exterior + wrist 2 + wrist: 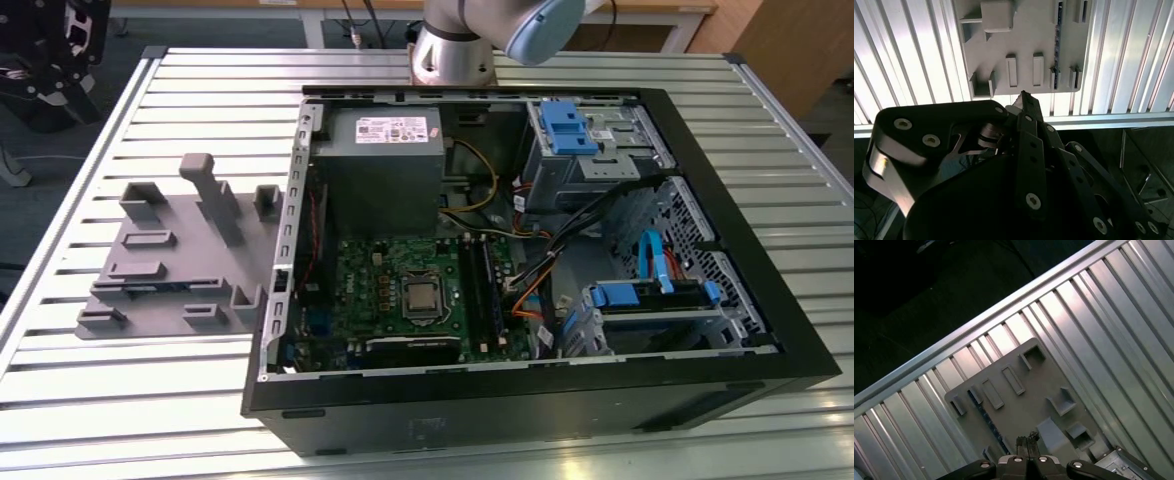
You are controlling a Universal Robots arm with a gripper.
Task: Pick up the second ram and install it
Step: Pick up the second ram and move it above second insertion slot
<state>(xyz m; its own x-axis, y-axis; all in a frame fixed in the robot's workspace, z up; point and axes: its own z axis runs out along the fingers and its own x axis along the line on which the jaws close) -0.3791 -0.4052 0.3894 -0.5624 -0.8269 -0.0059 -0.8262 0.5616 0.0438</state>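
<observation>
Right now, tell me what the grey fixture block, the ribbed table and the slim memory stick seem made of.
The grey fixture block: probably plastic, matte, uniformly dull grey. The ribbed table: bare metal, likely aluminium; bright streaky reflections. The slim memory stick: dark board with blue strip, seen edge-on; material unclear.

One ribbed metal desk [160, 90]. One open computer case [534, 400]. One grey fixture block [160, 250]. Two ram sticks [1058, 45]. Within the case there are one green motherboard [360, 270], one power supply [380, 160] and two blue drive caddies [574, 125]. One robot arm [454, 50], one gripper [1026, 440].
</observation>
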